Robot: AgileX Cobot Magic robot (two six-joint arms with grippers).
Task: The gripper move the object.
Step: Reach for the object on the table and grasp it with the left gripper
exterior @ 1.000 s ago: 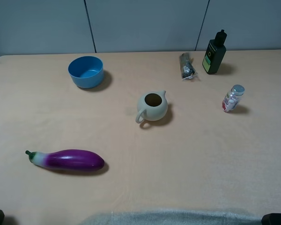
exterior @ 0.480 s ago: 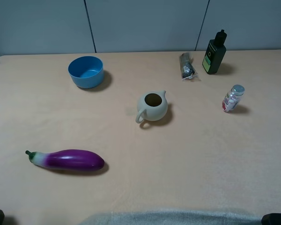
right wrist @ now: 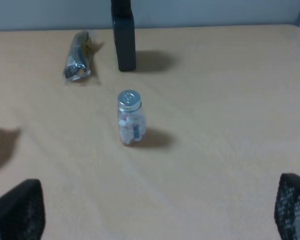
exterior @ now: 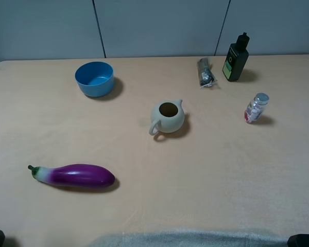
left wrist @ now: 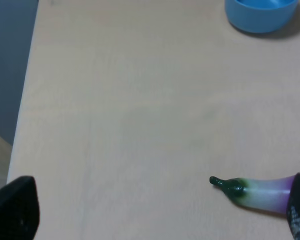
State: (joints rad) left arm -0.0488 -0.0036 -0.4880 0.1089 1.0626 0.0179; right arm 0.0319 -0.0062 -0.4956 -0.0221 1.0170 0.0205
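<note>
We note the small clear bottle [exterior: 256, 108] standing upright on the tan table [exterior: 221, 175], at the right side of the high view. It has a silver cap on and red and white contents inside. Behind it, toward the wall, stands the dark green bottle [exterior: 236, 57], with a crumpled dark packet [exterior: 206, 72] lying just beside that. A cream teapot [exterior: 167, 117] sits near the table's middle, well apart from the small clear bottle. A blue bowl [exterior: 95, 78] is at the far left, and a purple eggplant [exterior: 74, 175] lies at the near left.

We record the right gripper [right wrist: 154, 210] with fingers spread wide, gripping nothing. The small clear bottle stands ahead of it, apart and untouched.

The left gripper [left wrist: 155, 210] is likewise spread wide and holds nothing. The eggplant's body runs behind one fingertip in the wrist view; they do not touch.
</note>
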